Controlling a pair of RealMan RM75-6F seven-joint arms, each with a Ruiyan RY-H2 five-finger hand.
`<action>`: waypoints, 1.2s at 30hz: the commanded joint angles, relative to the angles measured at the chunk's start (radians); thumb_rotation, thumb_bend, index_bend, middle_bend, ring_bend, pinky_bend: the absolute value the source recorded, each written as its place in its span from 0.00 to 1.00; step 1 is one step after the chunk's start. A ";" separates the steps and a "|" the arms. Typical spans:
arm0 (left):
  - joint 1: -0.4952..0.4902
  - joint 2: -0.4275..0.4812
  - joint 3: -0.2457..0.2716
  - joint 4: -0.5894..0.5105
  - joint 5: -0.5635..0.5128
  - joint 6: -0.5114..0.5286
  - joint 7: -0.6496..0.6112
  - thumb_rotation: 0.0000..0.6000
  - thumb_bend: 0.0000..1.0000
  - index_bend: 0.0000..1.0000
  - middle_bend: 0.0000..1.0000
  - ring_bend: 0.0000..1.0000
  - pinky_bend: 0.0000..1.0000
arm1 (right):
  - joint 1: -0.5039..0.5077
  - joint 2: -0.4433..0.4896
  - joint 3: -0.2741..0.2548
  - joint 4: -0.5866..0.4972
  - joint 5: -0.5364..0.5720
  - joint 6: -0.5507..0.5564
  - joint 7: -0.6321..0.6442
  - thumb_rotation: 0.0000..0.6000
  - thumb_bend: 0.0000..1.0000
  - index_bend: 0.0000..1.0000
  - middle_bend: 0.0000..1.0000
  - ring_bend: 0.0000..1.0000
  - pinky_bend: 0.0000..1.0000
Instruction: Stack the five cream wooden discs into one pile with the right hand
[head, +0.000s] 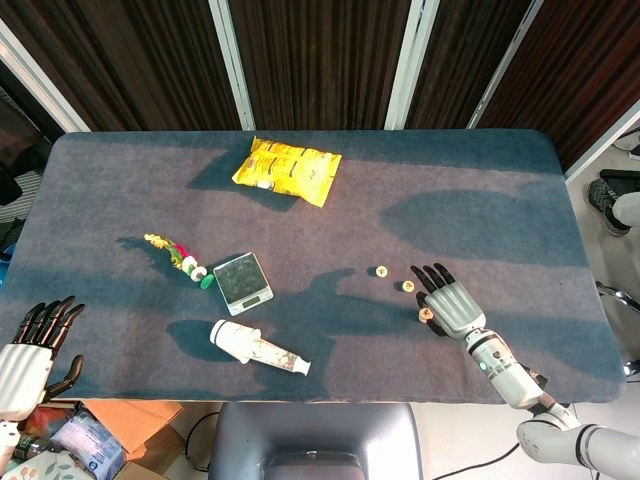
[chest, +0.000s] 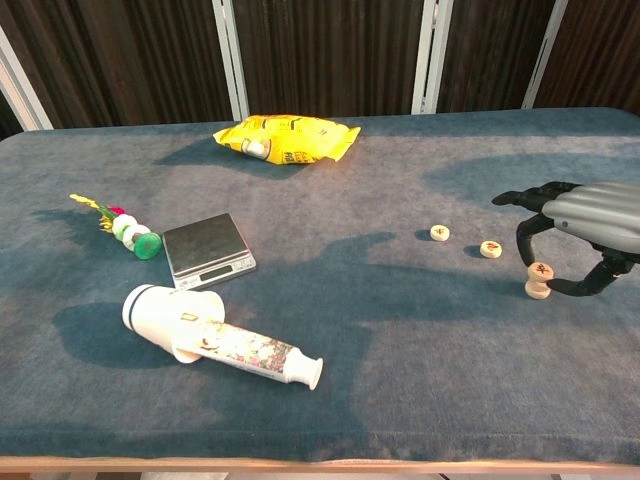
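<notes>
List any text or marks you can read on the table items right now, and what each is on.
Nothing reads as text.
Cream discs: red marks on top, too small to read.
Yellow snack bag: print too blurred.
Patterned tube: printing too blurred.
Digital scale: no readable label.

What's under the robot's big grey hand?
The right hand arches over a pile of cream discs, topped by one with a red mark. How many discs it holds is unclear.
</notes>
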 joint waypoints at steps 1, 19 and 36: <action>0.000 0.000 0.000 0.000 0.002 0.001 0.001 1.00 0.50 0.00 0.00 0.00 0.00 | -0.002 -0.003 0.001 0.007 0.004 0.001 -0.009 1.00 0.46 0.68 0.05 0.00 0.00; 0.001 0.001 0.000 -0.003 -0.002 0.001 -0.010 1.00 0.50 0.00 0.00 0.00 0.00 | -0.004 -0.006 0.005 0.006 0.025 -0.011 -0.034 1.00 0.46 0.55 0.05 0.00 0.00; 0.002 0.003 0.001 -0.004 0.000 0.001 -0.013 1.00 0.50 0.00 0.00 0.00 0.00 | 0.000 0.030 0.074 -0.011 0.073 0.008 0.066 1.00 0.46 0.46 0.03 0.00 0.00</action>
